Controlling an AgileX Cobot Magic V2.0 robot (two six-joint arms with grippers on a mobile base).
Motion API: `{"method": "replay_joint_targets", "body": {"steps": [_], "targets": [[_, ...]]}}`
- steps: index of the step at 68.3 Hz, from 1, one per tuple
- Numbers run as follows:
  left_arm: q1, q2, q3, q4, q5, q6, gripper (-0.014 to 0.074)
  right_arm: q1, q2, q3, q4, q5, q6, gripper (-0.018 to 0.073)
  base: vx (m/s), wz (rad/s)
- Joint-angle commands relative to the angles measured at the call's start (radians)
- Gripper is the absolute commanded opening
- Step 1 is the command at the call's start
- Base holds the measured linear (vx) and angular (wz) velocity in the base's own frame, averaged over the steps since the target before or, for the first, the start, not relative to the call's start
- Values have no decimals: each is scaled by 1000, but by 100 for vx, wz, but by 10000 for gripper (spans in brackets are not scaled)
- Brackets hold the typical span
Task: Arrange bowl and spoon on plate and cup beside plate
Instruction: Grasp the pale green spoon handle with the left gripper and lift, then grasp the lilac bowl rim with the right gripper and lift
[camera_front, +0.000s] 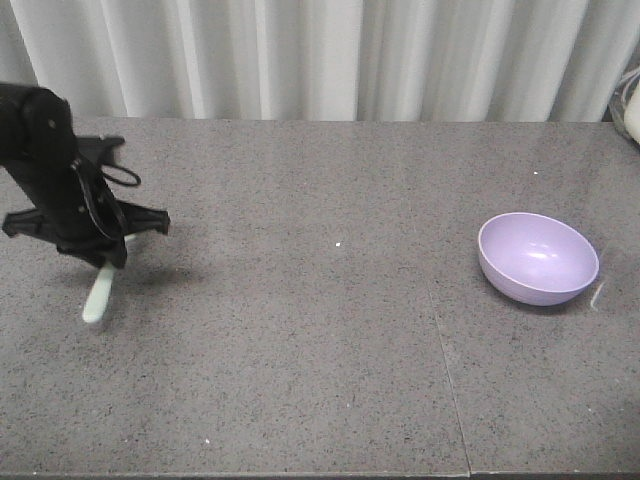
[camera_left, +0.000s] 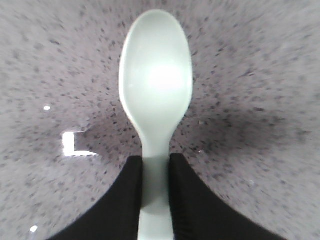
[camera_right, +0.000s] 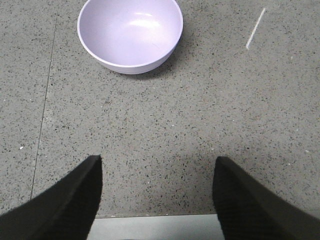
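Hanging scoop-down over the bench (camera_front: 330, 340) at far left, the spoon (camera_left: 155, 85) is pinched by its handle near the scoop in the closed left fingers (camera_left: 120, 205) and could swivel or slip from so short a hold; right fingers (camera_right: 65, 200) spread wide, empty, short of the bowl (camera_right: 130, 32).

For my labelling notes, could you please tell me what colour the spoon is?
Pale mint green; the spoon shows best in the left wrist view.

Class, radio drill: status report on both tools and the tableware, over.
Left tool shut on spoon handle. Right tool open, empty; bowl ahead, nothing between. Plate, cup not in view.
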Motion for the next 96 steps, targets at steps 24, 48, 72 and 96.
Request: {"method": "replay_joint_targets", "body": {"steps": [24,48,72,96], "targets": [[-7,-388,-28,30,40,-8,-6,-2,2,-30,-4,-56,-6,473,0,0],[-7,-682,148,46,47,-5,-6,-2,2,-30,-4,-56,-6,473,0,0],[-7,-859,252,46,19,-9,-6,-2,14,-30,27,-102,13,473,0,0],[-7,-869,252,46,14,-9,-6,-9,257,-118,-66,-195,99,473,0,0]]}}
